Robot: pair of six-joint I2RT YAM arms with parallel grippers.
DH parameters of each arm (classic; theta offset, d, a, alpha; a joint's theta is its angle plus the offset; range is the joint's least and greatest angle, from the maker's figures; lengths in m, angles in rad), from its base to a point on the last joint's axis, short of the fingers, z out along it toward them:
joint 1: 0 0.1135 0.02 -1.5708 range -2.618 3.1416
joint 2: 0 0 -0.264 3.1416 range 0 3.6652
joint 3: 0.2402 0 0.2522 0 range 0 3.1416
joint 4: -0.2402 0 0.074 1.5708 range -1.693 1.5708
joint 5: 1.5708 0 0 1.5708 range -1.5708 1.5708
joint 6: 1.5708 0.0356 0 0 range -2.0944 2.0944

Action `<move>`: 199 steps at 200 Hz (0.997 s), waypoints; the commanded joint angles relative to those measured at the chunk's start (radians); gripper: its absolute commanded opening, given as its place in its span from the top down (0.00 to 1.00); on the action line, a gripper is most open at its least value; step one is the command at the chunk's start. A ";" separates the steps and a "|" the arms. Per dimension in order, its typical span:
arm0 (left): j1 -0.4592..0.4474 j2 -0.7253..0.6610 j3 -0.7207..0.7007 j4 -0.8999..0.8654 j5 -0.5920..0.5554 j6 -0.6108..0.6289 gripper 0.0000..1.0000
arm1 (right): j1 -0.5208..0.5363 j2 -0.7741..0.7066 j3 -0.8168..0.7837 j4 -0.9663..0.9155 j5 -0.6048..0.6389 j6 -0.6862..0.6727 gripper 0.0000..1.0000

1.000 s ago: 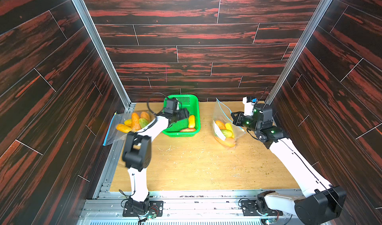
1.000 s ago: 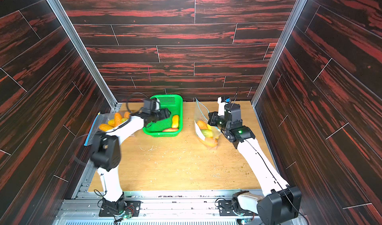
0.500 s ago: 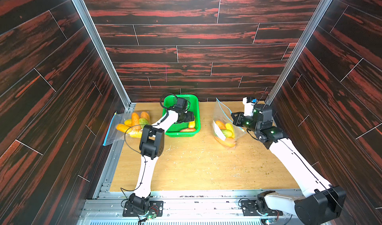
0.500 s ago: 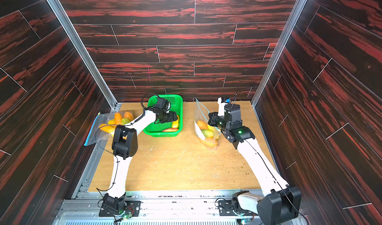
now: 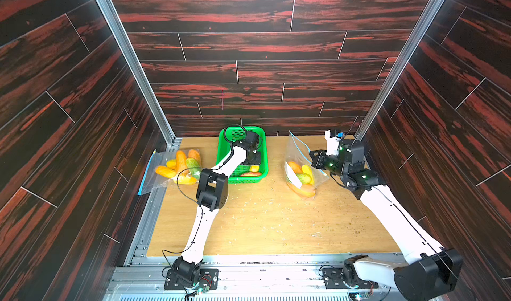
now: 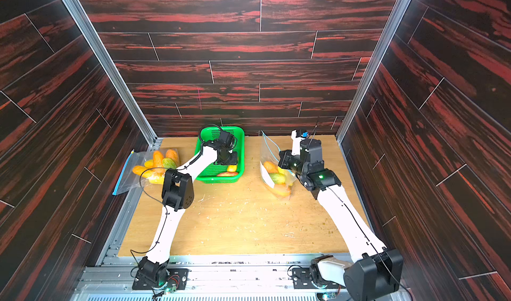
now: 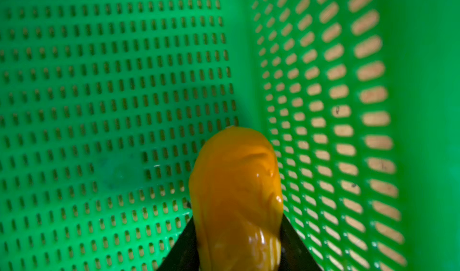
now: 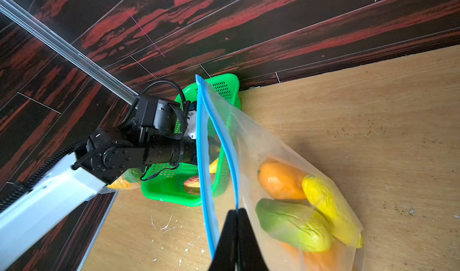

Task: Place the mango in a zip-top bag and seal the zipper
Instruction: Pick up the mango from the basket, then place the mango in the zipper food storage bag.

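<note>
The wooden table (image 5: 262, 225) spreads beneath both grippers; the green basket (image 7: 348, 83) walls in the left gripper (image 7: 237, 222), its perforated side just beside one finger; the right gripper (image 8: 236, 220) is clenched on the rim of the open zip-top bag (image 8: 249, 142); the left jaws grasp the yellow mango (image 7: 236, 182) between them, inside the basket.

The basket (image 5: 243, 178) stands on the table (image 5: 262, 222) at the back, in the middle. Left of it a filled bag (image 5: 166, 172) lies over the table's edge and the rail (image 5: 154, 211). Right of it stands the zip-top bag (image 5: 297, 154), its rim in the right gripper (image 8: 236, 215). In the basket, near the front wall, the mango (image 7: 236, 182) sits between the fingers of the left gripper (image 7: 237, 222), a second mango (image 5: 250, 174) just before it
</note>
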 commanded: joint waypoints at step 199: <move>-0.267 -0.646 -0.831 1.757 0.297 -0.279 0.85 | -0.009 -0.049 0.027 0.032 -0.059 0.094 1.00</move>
